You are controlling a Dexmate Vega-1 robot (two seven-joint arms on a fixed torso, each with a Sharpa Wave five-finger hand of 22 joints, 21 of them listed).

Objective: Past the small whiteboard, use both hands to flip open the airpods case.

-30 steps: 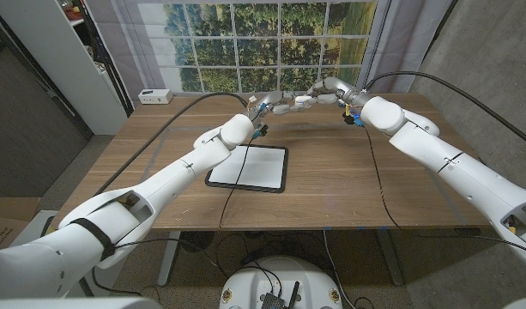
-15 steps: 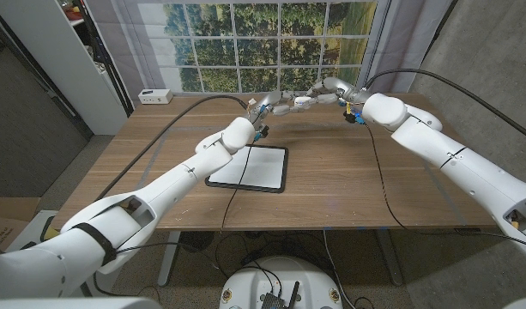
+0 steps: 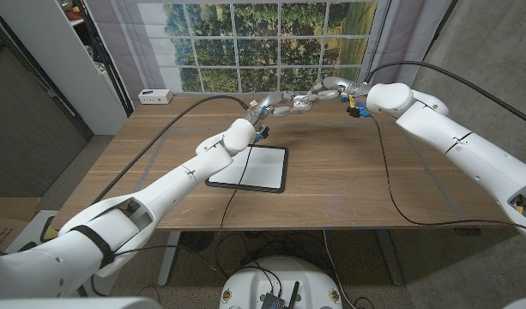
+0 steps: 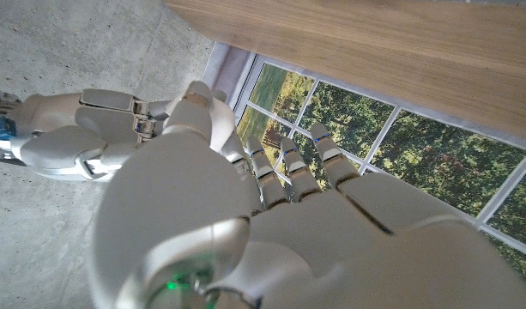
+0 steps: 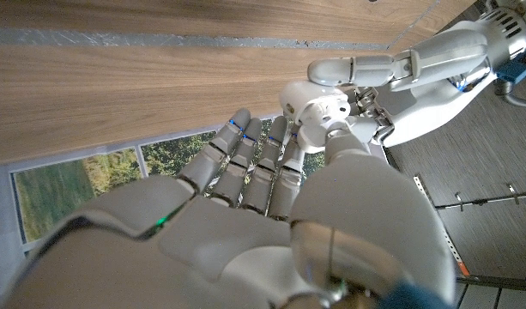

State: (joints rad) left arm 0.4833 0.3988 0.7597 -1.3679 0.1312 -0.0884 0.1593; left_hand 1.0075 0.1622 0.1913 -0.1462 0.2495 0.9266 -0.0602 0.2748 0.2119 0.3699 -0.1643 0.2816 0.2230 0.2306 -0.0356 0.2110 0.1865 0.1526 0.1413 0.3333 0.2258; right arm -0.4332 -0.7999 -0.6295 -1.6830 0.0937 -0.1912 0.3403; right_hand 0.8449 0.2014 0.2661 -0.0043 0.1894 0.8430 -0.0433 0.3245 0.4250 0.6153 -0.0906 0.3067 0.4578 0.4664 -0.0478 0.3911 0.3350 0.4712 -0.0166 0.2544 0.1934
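Fingers [image 5: 245, 167] of both hands bunched together, airpods case hidden.

We see bare tabletop [image 3: 348, 172] across the right half and along the near edge. The small whiteboard [image 3: 248, 167] lies flat near the middle, under the left arm. Black cables [image 3: 384, 180] trail across the wood. A small white box [image 3: 154, 96] sits at the far left corner.
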